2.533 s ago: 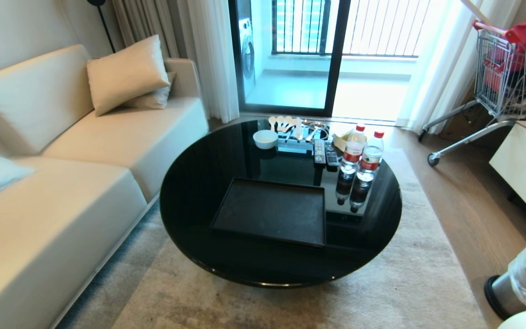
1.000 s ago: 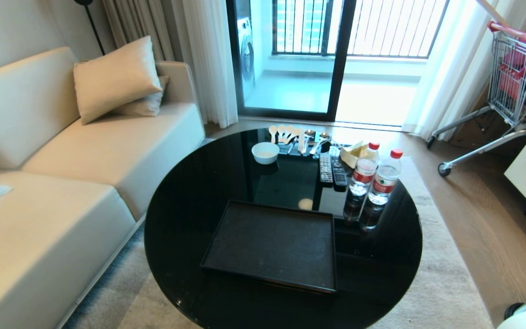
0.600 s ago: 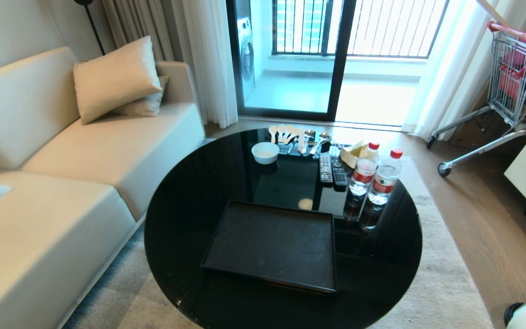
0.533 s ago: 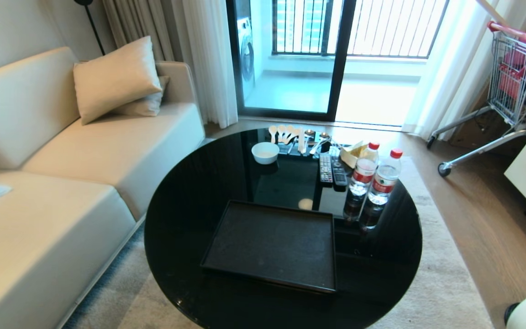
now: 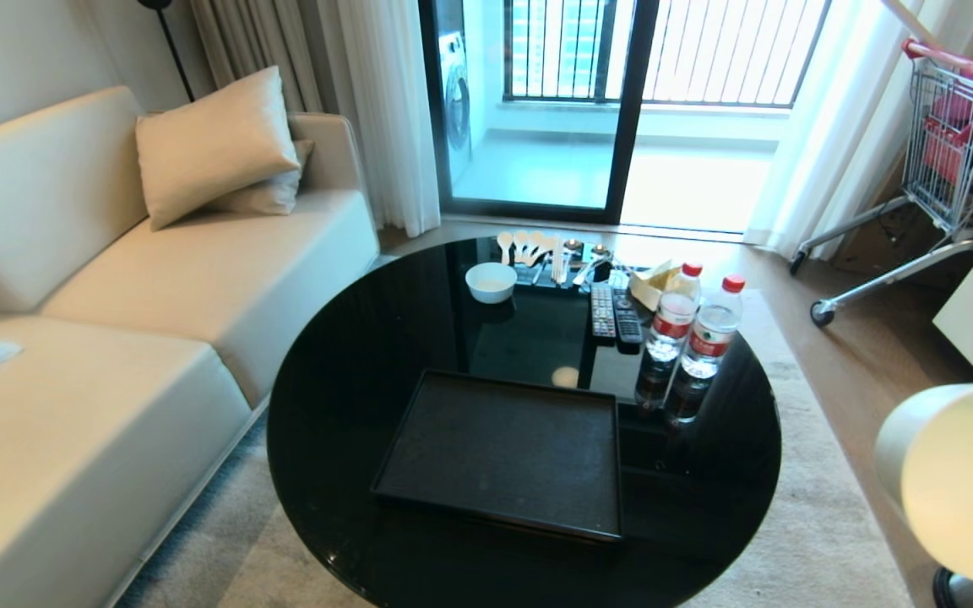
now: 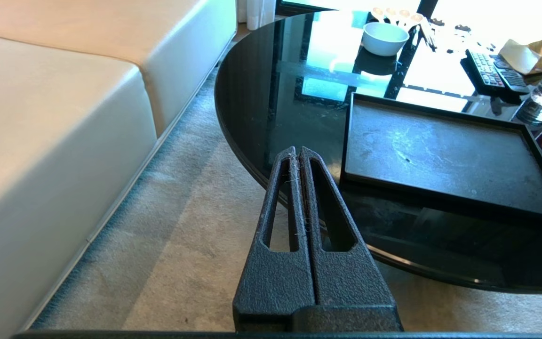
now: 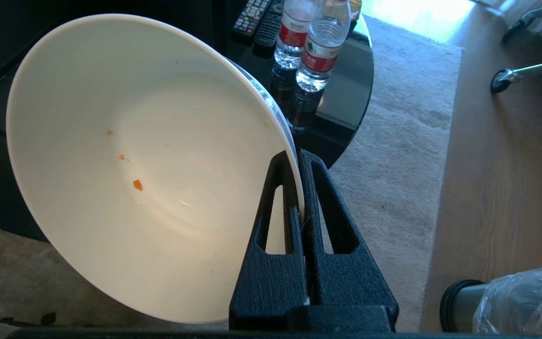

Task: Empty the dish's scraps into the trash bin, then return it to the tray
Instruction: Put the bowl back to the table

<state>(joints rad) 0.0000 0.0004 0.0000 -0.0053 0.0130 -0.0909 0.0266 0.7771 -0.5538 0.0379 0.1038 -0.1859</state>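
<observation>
- Pinching the rim of the dish (image 7: 148, 165), your right gripper (image 7: 299, 157) has its jaws pressed together on the thin wall; you see the dish tilted, near the right edge of the table (image 5: 351, 355).
- In the head view the dish (image 5: 955, 477) shows at the near right, above the floor and not over the table.
- Only a few orange crumbs (image 7: 137, 184) stay inside the dish.
- The bin (image 7: 506, 306) stands on the floor to the right, near the dish.
- The tray (image 5: 503, 452) lies bare on the near part of the table.
- Your left gripper (image 6: 298, 153) hangs at the near left of the table, jaws fully together, holding nothing.
- A small bowl (image 5: 491, 281), two remotes (image 5: 613, 314) and two bottles (image 5: 693, 325) stand on the far side.
</observation>
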